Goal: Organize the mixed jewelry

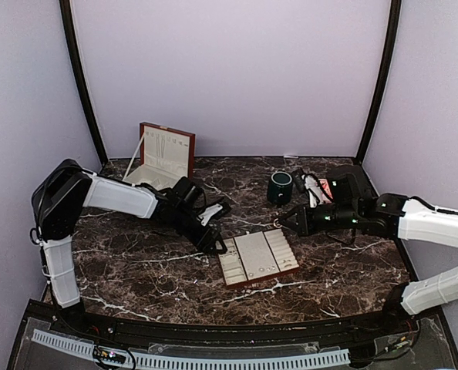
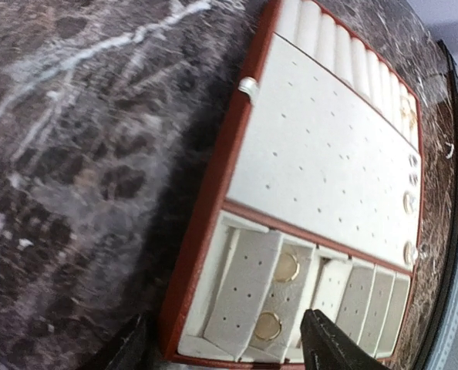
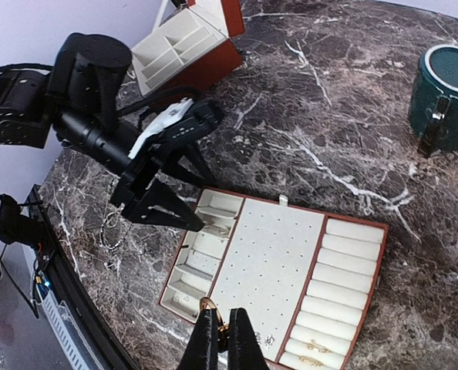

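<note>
The cream-padded tray (image 1: 252,254) (image 2: 321,154) (image 3: 271,262) lies flat mid-table. My left gripper (image 1: 217,244) (image 2: 229,353) (image 3: 210,206) hangs open over the tray's left-hand compartments, where two gold hoops (image 2: 285,267) lie in one slot between the spread fingers. My right gripper (image 1: 280,222) (image 3: 222,339) is shut on a small gold ring (image 3: 211,307), held above the tray's edge. Gold rings (image 3: 314,348) sit in the ring rolls and small studs (image 3: 264,339) on the dotted panel.
The red-brown wooden box (image 1: 165,154) (image 3: 184,42) stands open at the back left. A dark green mug (image 1: 280,186) (image 3: 448,96) sits behind the tray, close to the right arm. The table's near edge runs just below the tray.
</note>
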